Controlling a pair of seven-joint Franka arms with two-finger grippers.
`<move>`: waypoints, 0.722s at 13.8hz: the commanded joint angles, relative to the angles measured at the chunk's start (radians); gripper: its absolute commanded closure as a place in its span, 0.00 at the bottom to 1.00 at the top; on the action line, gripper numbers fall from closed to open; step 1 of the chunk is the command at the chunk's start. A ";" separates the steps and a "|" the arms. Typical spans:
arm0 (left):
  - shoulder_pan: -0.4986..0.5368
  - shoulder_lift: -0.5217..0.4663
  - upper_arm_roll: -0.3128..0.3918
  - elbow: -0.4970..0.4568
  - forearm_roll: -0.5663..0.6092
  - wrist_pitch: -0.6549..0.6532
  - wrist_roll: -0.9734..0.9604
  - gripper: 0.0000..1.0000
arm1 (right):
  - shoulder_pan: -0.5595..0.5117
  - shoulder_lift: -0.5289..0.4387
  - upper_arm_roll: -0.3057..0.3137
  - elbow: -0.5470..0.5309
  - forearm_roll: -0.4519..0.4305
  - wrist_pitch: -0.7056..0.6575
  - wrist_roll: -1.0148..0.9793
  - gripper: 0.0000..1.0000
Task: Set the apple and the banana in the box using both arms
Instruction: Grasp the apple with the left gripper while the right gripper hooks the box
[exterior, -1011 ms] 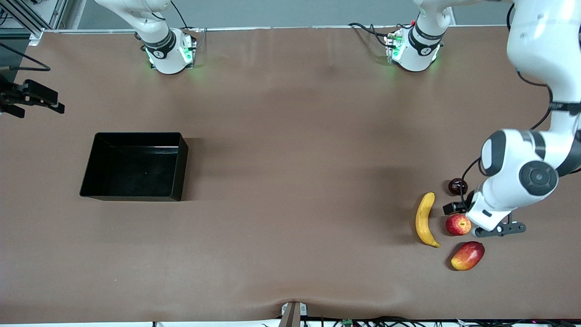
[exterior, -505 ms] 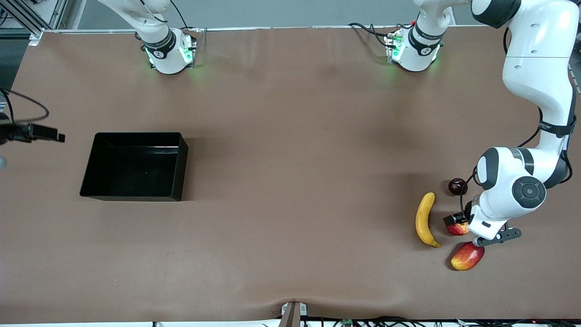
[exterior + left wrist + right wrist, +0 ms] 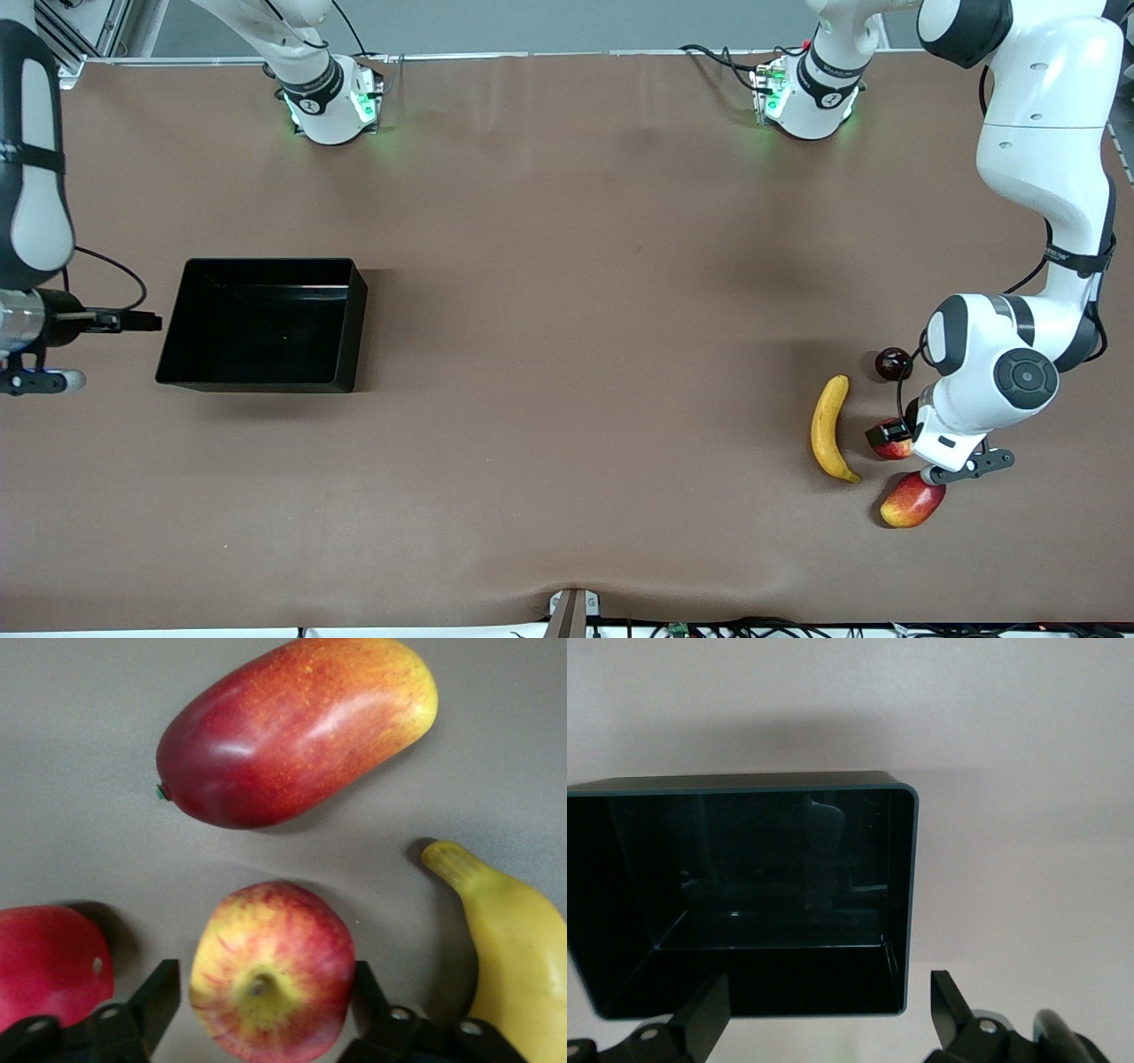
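Apple (image 3: 270,970): small, round, red with yellow streaks, pale yellow stem dimple turned up toward the left wrist camera; it rests on the brown table (image 3: 567,354) at the left arm's end, mostly covered by the arm in the front view. Left tool (image 3: 266,1001) is down around it, one finger (image 3: 159,992) on each flank, jaws apart with a thin gap showing at each side; contact cannot be confirmed. Banana (image 3: 830,429): single, curved, yellow, dark tips, lying just beside the apple toward the right arm's end of the table, not touching it. An oval red-and-yellow fruit (image 3: 912,501) lies nearer the front camera than the apple; a plain red round fruit (image 3: 49,961) sits close beside one finger; a dark red round fruit (image 3: 892,362) lies farther from the camera. Box (image 3: 350,292): black, glossy, shallow, nothing in it, well apart from the fruit at the left arm's end. Right tool (image 3: 833,1014) hangs over the table just beside the box's outer end wall, fingers spread wide, holding nothing
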 commanded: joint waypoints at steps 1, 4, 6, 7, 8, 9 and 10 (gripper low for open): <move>-0.017 0.015 0.005 0.034 0.024 0.007 -0.011 1.00 | -0.042 -0.016 0.011 -0.139 -0.025 0.117 -0.029 0.00; -0.018 -0.026 -0.002 0.031 0.029 -0.042 -0.005 1.00 | -0.102 -0.011 0.011 -0.257 -0.025 0.300 -0.134 0.00; -0.040 -0.084 -0.007 0.024 0.027 -0.123 -0.008 1.00 | -0.150 0.026 0.016 -0.276 -0.014 0.340 -0.162 0.00; -0.047 -0.106 -0.007 0.029 0.027 -0.159 -0.011 1.00 | -0.154 0.035 0.016 -0.282 -0.010 0.342 -0.164 0.13; -0.054 -0.132 -0.007 0.026 0.027 -0.191 -0.013 1.00 | -0.153 0.035 0.016 -0.292 -0.005 0.346 -0.164 0.45; -0.057 -0.161 -0.007 0.023 0.027 -0.231 -0.010 1.00 | -0.154 0.034 0.014 -0.305 -0.003 0.361 -0.162 0.76; -0.053 -0.194 -0.007 0.024 0.027 -0.275 -0.001 1.00 | -0.156 0.034 0.016 -0.323 -0.003 0.383 -0.162 1.00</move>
